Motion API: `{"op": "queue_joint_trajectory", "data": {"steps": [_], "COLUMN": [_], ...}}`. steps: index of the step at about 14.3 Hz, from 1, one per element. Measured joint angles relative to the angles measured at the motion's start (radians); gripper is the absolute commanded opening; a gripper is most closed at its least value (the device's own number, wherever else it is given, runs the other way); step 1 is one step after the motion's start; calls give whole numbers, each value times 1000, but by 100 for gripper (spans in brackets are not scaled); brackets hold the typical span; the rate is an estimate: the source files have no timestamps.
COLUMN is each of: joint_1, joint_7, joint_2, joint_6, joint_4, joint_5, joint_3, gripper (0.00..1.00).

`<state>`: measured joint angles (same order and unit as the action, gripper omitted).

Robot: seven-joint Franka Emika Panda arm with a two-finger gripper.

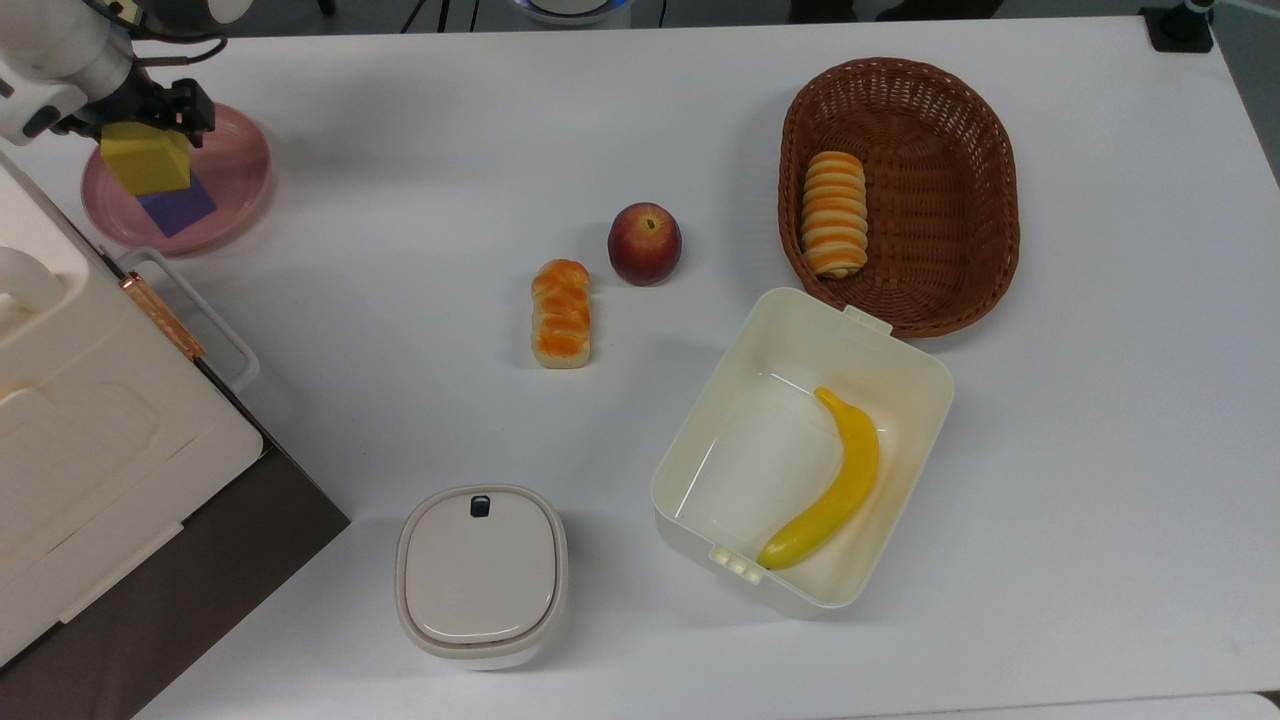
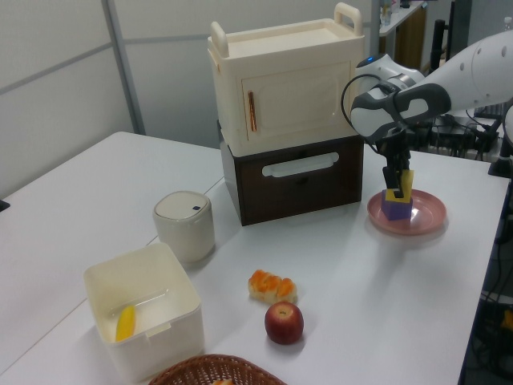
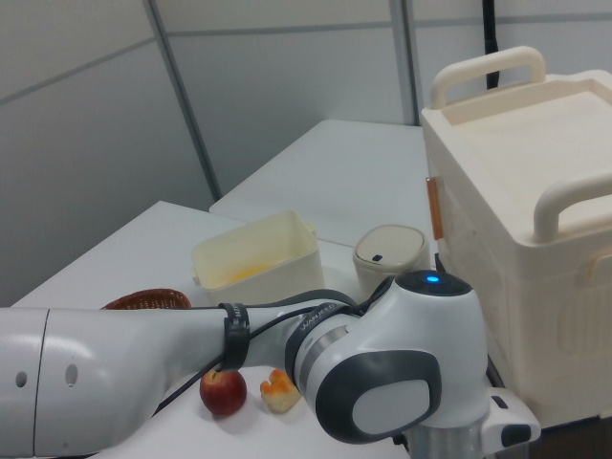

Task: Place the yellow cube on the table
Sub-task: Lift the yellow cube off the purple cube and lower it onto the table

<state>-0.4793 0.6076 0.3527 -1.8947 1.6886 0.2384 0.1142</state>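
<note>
Yellow cube atop the purple cube, upper left of the top view

The yellow cube [image 1: 146, 162] sits on the purple cube [image 1: 176, 206] in the pink plate [image 1: 238, 170]. The gripper [image 1: 128, 118] straddles it, fingers spread, not yet clamped. It looks light and soft: pinch opposite flat sides, then lower onto bare bench [image 1: 420, 200].

My arm [image 2: 457, 76] reaches in from the left view's right, wrist bent so that my gripper [image 2: 397, 186] points straight down. In the top view my gripper [image 1: 140, 110] sits at the upper left, fingers [image 1: 196, 104] spread apart.
</note>
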Motion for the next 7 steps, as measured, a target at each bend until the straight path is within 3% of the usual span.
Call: {"op": "queue_joint_trajectory", "data": {"steps": [7], "joint_1": [21], "joint_7": [0], "joint_2": [-35], "joint_6": [14], "joint_4": [-29], "joint_5": [0], "joint_3": [-14], "gripper": [47]}}
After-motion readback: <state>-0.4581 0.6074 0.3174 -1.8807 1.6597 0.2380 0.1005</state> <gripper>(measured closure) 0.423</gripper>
